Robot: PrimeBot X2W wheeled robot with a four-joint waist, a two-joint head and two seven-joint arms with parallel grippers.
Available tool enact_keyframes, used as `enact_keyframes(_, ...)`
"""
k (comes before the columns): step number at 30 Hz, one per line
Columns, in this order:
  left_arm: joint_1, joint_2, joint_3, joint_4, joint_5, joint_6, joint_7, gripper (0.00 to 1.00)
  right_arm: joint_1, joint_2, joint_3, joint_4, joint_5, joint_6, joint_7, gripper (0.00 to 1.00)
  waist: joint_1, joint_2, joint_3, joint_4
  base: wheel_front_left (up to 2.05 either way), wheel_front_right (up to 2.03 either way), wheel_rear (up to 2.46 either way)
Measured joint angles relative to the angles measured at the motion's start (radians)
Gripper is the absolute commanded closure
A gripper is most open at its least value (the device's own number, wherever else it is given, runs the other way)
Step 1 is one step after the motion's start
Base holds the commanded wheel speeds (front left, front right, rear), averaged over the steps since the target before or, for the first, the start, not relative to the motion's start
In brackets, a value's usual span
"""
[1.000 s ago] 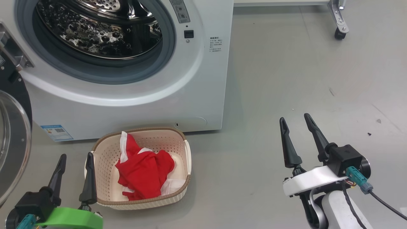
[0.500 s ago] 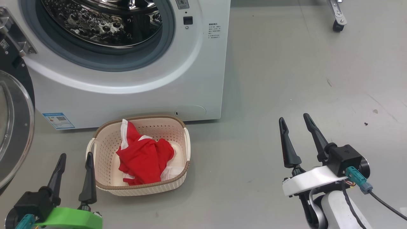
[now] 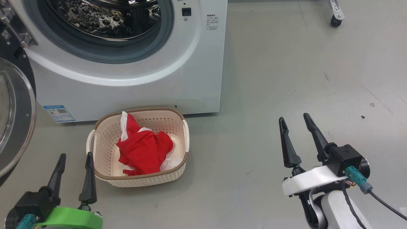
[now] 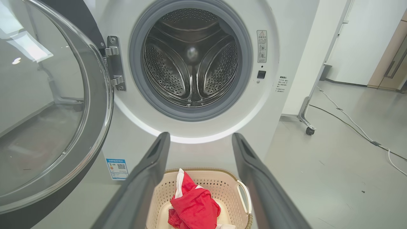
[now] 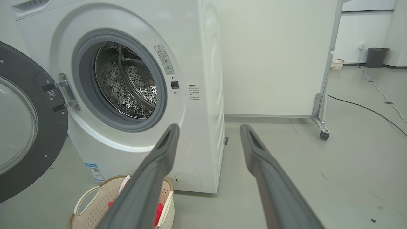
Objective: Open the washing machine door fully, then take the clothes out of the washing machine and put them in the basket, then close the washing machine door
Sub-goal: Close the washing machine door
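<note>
The whole robot has moved; the clothes (image 3: 144, 152) sit in the basket (image 3: 143, 182), left tool (image 3: 76, 155) and right tool (image 3: 293, 117) gape empty, so closing the door (image 3: 12, 111) looks next.

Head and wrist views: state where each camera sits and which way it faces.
Head view: on the head, facing down at the basket, the clothes in it and the washing machine; left jaws lower left, right jaws lower right, open.
Left wrist view: on the left wrist, facing into the drum, the washing machine door open at left; left jaws frame the basket.
Right wrist view: right wrist, facing the washing machine obliquely; right jaws rise from below.
Shared: the basket.
</note>
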Motion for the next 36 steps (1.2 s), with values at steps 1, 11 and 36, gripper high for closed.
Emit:
enact_keyframes(1, 0.0, 0.0, 0.0, 0.0, 0.004, 0.0, 0.0, 0.0, 0.0, 0.0, 0.0, 0.0, 0.0, 0.0, 0.0, 0.0, 0.0, 0.0, 0.0, 0.0, -0.32, 0.32, 0.0)
enact_keyframes(11, 0.0, -0.011, -0.006, -0.012, -0.022, -0.013, 0.0, 0.0, 0.0, 0.0, 0.001, 0.0, 0.0, 0.0, 0.0, 0.0, 0.0, 0.0, -0.003, 0.001, -0.14, 0.14, 0.0)
enact_keyframes(36, 0.001, -0.008, -0.002, -0.004, -0.01, -0.018, 0.0, 0.0, 0.0, 0.0, 0.005, 0.009, 0.0, 0.001, 0.0, 0.0, 0.0, 0.0, -0.023, 0.001, 0.0, 0.0, 0.0)
